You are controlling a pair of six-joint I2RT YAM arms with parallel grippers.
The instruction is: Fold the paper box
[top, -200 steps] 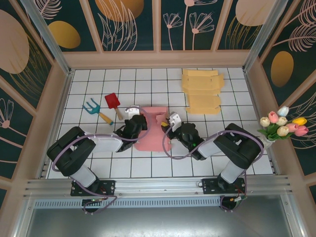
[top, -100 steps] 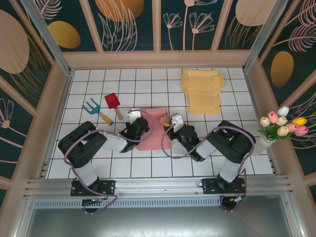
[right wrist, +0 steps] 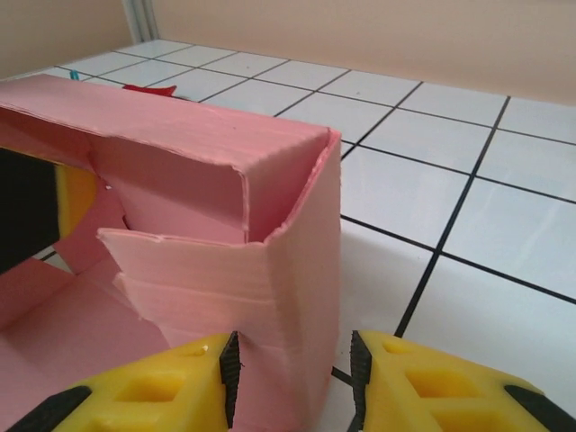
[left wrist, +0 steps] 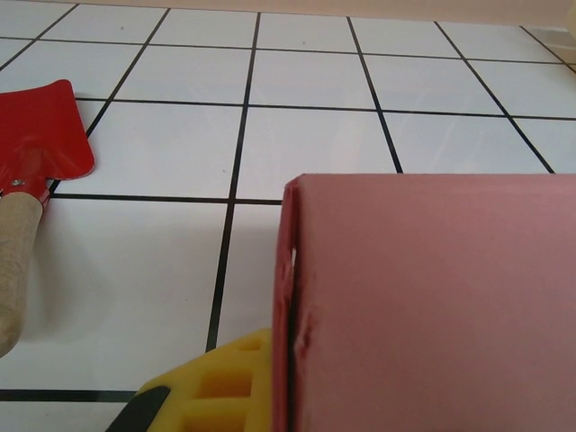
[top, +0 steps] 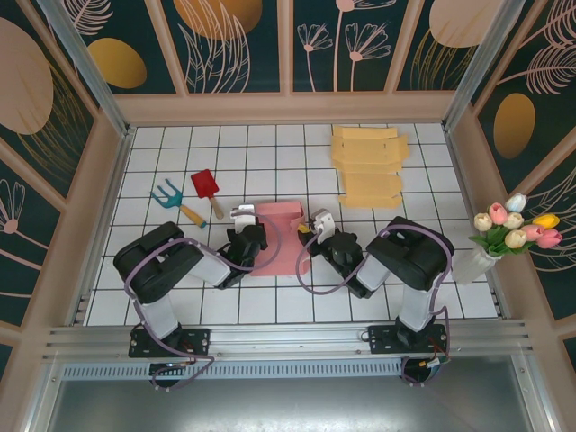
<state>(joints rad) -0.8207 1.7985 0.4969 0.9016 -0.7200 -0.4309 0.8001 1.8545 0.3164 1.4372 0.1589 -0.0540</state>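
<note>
Table: the table is a flat top of glossy white tiles with dark grid lines. It looks hard and slick, so I judge that a light thing pushed sideways would slide on it.
Cardboard sheets: the pale yellow cardboard sheets are die-cut, lie stacked flat at the far right, and are well apart from the work.
Box, place: the pink paper box sits mid-table between the two grippers. It is part folded, with its walls raised and its top open.
Box, material: thin matte card with scored creases and raw cut edges. The flaps are doubled at the near corner, which is slightly rumpled.
Box, handling: probably very light and stiff only along its folds. It likely dents or buckles easily and is not slippery to rubbery pads.
Where to hold: pinch a wall close to a crease or corner, lightly. The middle of a panel would likely bow.
Left gripper: the left gripper is clamped together on the box's left wall, with one yellow pad against the outer face.
Right gripper: the right gripper straddles the right wall at its corner. Its ribbed yellow fingers are part open around the doubled flap.
Shovel: the shovel has a red blade and a wooden handle and lies left of the box, apart from it.
</note>
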